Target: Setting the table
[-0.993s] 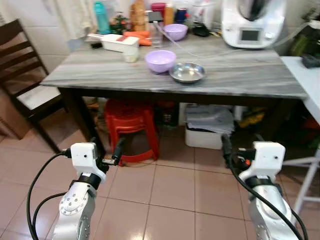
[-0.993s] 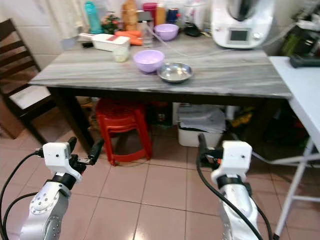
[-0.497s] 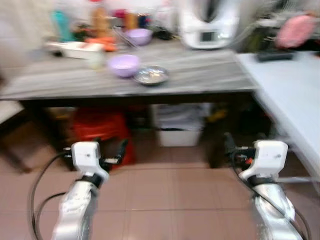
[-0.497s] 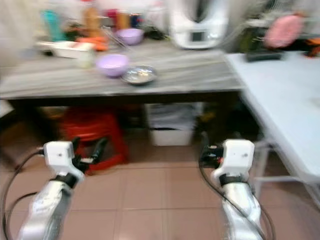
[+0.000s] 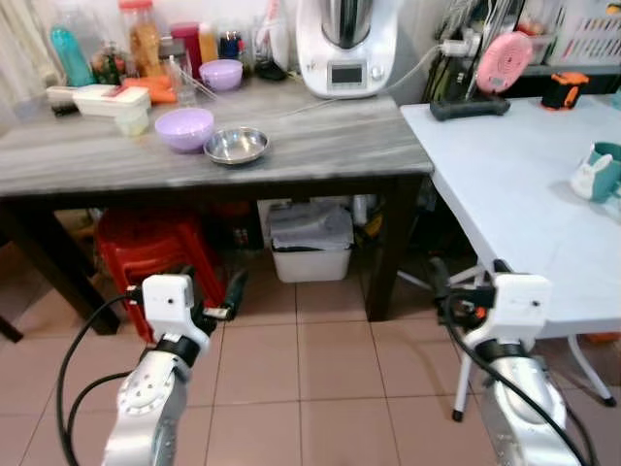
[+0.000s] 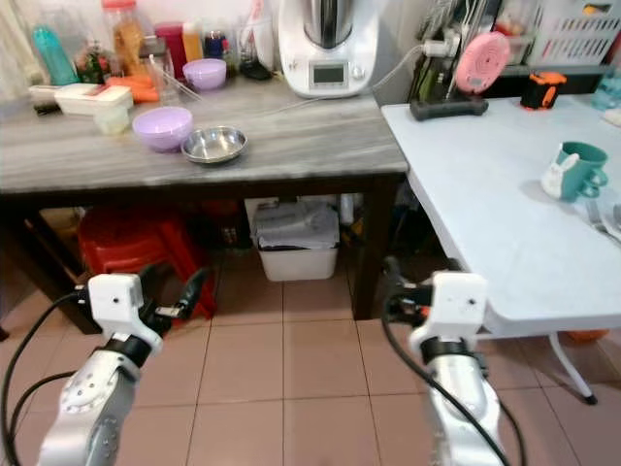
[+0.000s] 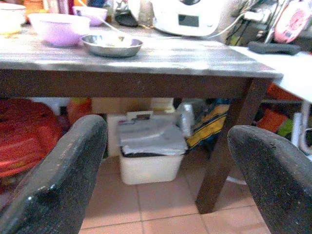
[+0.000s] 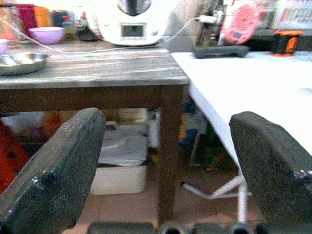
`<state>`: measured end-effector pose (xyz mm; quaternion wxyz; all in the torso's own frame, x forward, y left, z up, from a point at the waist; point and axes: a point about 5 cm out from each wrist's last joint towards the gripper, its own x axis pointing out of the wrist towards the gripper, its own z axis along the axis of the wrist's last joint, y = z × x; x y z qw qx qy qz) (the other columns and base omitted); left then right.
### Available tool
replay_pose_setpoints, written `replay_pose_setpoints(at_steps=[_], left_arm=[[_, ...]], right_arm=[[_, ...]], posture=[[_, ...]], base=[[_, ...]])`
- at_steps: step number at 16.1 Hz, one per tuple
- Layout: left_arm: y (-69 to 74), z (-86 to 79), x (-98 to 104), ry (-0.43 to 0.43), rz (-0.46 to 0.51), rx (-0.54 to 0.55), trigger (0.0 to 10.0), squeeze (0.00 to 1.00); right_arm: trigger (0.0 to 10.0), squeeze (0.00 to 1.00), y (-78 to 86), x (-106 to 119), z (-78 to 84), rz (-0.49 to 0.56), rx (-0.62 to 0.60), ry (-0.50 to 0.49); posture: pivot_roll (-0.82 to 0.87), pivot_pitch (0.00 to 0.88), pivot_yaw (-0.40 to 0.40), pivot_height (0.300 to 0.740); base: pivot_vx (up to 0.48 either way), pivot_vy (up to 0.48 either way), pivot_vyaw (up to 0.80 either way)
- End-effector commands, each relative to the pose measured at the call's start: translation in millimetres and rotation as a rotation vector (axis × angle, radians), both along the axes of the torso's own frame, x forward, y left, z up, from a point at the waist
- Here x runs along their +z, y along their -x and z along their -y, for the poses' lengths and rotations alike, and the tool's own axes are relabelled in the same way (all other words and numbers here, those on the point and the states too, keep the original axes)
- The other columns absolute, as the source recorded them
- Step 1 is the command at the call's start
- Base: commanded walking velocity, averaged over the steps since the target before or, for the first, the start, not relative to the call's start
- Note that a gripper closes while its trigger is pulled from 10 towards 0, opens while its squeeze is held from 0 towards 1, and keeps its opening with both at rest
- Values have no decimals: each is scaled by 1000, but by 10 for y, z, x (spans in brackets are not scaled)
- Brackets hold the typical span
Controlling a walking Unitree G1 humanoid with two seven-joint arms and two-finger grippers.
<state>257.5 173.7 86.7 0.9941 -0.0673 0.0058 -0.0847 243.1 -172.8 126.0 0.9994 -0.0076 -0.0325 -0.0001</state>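
Observation:
A grey stone-topped table (image 5: 320,146) carries a purple bowl (image 5: 184,127), a steel bowl (image 5: 237,146) next to it, and a smaller purple bowl (image 5: 221,73) at the back. To its right stands a white table (image 5: 495,184) with a teal mug (image 6: 572,167) on it. My left gripper (image 5: 212,289) is held a little above table-top height over the tiled floor, in front of the grey table, open and empty. My right gripper (image 5: 469,280) hangs at the same height by the white table's near corner, also open with nothing between its fingers.
A white kitchen machine (image 5: 346,44), bottles and a white box (image 5: 114,97) crowd the grey table's back. Under it are a red stool (image 5: 146,252) and a white bin (image 5: 310,250). A pink fan (image 5: 509,49) sits on the back left corner of the white table. Tiled floor (image 5: 320,388) lies ahead.
The camera has swung to the right, bringing the white table and mug into view and pushing the chair out. Both arms keep the same pose, fingers unchanged.

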Motion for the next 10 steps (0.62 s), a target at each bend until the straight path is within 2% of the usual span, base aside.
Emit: replay_pose_setpoints(at_steps=[1, 3, 6, 10], left_arm=[[-21, -9, 32, 3, 8, 6, 10000, 0], [-26, -4, 35, 3, 9, 4, 10000, 0], [-30, -2, 40, 3, 8, -6, 10000, 0], [-30, 7, 39, 3, 6, -11, 10000, 0]], right_arm=[[10000, 0, -10, 21, 7, 7, -2, 2], [10000, 0, -11, 23, 2, 9, -1, 2], [10000, 0, -14, 20, -5, 11, 0, -2], [10000, 0, -15, 8, -3, 8, -4, -4]], posture=[[-100, 0, 71, 740], [-100, 0, 72, 740], [-99, 0, 76, 740], [-99, 0, 75, 740]], base=[[0, -307, 0], [0, -300, 0], [0, -419, 483], [0, -436, 0]])
